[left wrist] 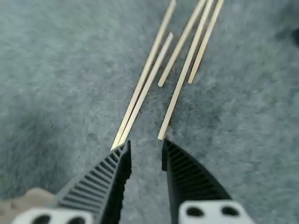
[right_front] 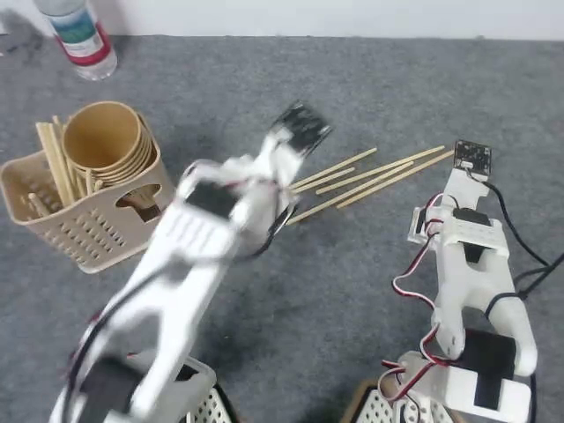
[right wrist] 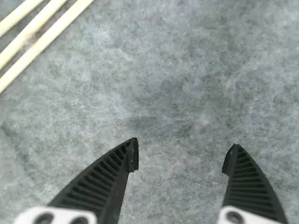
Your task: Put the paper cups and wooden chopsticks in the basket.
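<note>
While cups (right_front: 104, 139) sit in the basket (right_front: 84, 231) far left, chopsticks (right_front: 370, 176) lie at centre; left end effector (left wrist: 145, 145), slightly apart, hovers at their near-left tips; right end effector (right wrist: 182, 154) gapes wide over bare counter (right wrist: 187, 70).

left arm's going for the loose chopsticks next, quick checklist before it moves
1. Left gripper open: ok, fingers apart, nothing held.
2. Loose chopsticks inside its gap: not ok, their near ends lie just ahead of it.
3. Right gripper out of the way: ok, open over bare mat.
4. Cups in the basket: ok, stacked inside.
5. Room in the basket for more chopsticks: cannot tell.
</note>
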Robot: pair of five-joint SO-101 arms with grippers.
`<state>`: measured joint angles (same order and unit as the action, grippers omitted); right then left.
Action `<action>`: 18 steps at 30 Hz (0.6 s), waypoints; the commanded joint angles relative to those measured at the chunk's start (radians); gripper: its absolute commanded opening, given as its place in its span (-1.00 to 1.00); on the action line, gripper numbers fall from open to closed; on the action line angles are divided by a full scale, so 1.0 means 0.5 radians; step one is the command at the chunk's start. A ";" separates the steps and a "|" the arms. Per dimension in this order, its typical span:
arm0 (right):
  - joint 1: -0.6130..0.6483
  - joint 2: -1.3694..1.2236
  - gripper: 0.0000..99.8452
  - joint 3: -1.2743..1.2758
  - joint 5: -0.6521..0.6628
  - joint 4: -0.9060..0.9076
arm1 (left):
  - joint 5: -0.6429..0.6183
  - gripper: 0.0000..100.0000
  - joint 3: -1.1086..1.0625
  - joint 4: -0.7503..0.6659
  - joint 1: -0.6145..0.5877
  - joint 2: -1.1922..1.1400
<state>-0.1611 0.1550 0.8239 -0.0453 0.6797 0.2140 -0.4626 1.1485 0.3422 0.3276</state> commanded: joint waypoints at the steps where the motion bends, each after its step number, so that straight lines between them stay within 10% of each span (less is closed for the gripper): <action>1: 0.023 0.081 -0.40 -0.003 0.034 -0.035 | 0.043 -0.77 0.649 0.043 0.009 -0.764; 18: 0.026 0.081 -0.40 -0.003 0.034 -0.035 | 0.436 -0.77 3.095 1.031 -0.153 -2.667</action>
<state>-0.1611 0.1550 0.8239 -0.0453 0.6797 0.3890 0.7618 1.5275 0.2793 -0.8646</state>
